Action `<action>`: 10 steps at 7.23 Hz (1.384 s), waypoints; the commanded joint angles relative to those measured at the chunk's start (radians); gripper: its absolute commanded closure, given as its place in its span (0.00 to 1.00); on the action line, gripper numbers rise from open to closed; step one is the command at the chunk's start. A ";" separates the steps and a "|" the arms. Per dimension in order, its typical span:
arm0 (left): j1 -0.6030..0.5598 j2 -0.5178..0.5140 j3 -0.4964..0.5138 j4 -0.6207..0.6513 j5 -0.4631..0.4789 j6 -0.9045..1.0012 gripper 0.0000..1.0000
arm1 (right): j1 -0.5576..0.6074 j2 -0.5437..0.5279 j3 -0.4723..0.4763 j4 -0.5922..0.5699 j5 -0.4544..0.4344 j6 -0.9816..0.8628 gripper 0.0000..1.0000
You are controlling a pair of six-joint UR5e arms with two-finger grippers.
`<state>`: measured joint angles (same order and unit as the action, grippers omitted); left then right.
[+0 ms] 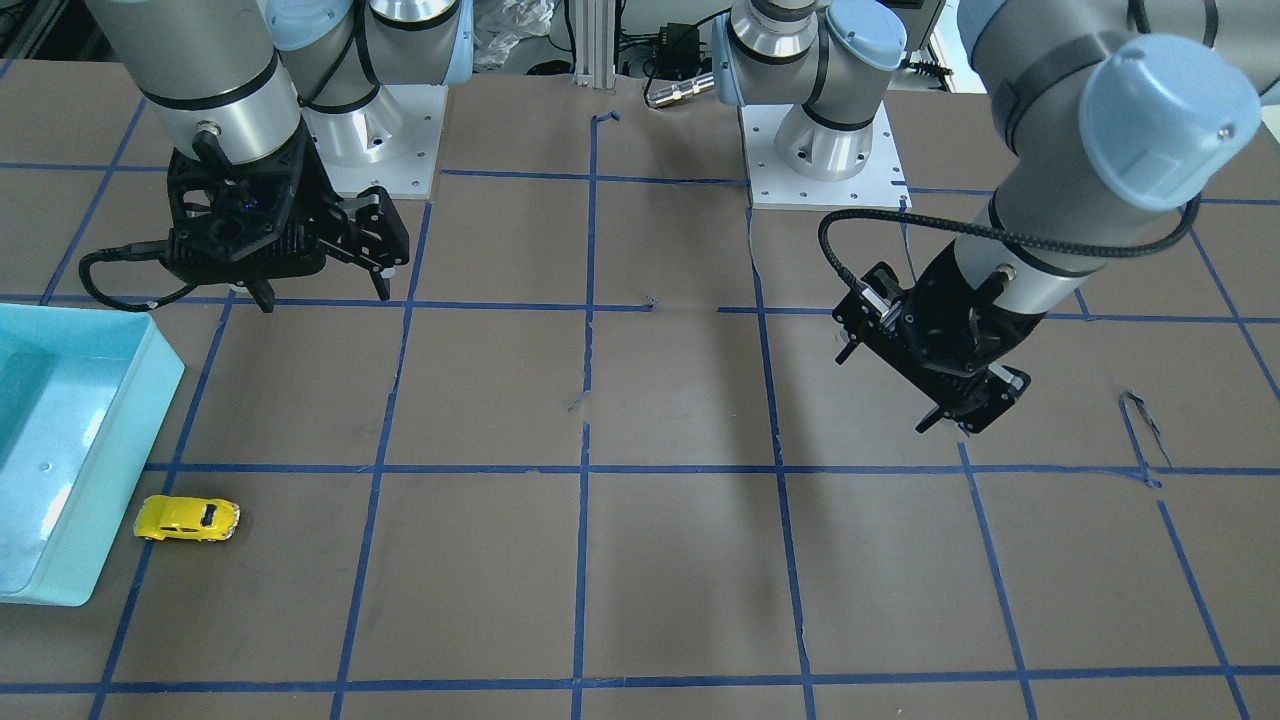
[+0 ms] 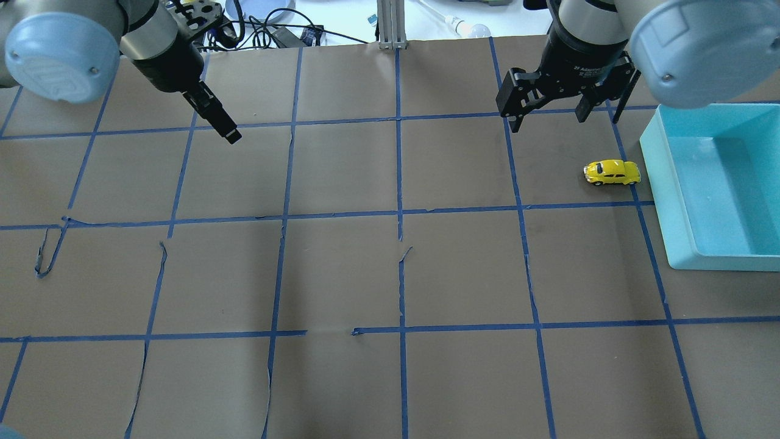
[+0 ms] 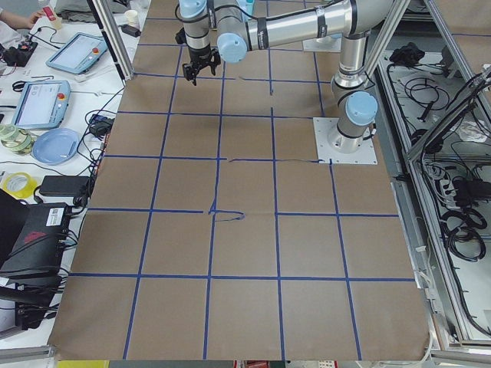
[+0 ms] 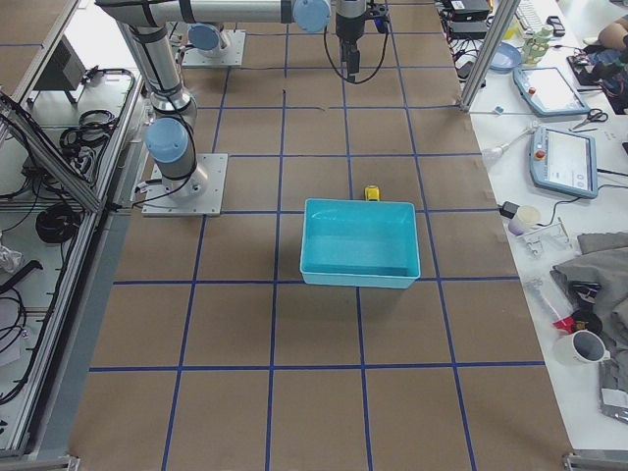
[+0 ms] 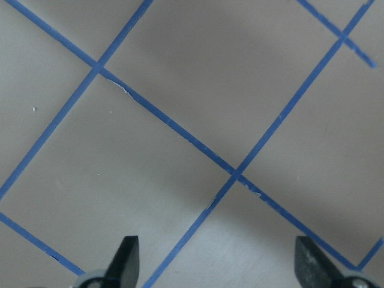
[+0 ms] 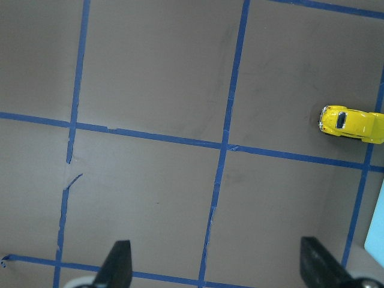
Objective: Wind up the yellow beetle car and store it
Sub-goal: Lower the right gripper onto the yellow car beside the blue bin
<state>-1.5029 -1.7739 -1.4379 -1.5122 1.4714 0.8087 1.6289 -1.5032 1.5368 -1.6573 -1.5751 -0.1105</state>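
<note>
From across the brown-paper surface (image 1: 680, 400) gridded in blue tape, the tiny bright yellow beetle toy car (image 1: 187, 518) stands on its wheels just beside the long wall of the pale turquoise plastic bin (image 1: 100, 420). The right tool (image 1: 325, 295) hangs well apart from it, its 2 fingers spread and empty. Overhead, the car lies end-on to the bin. In the left wrist view, the left tool (image 5: 216, 255) is likewise spread wide, with only tape lines under it.
</note>
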 commanded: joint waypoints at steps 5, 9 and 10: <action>-0.011 0.203 -0.016 -0.098 0.066 -0.432 0.00 | -0.085 0.018 0.034 -0.004 0.001 -0.814 0.00; -0.013 0.217 -0.047 -0.042 0.090 -0.730 0.00 | -0.269 0.043 0.106 -0.062 0.004 -1.456 0.00; -0.011 0.203 -0.050 -0.017 0.108 -0.734 0.00 | -0.306 0.052 0.138 -0.108 0.003 -1.592 0.00</action>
<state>-1.5151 -1.5620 -1.4847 -1.5527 1.5568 0.0870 1.3758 -1.4647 1.6405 -1.7135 -1.5722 -1.5149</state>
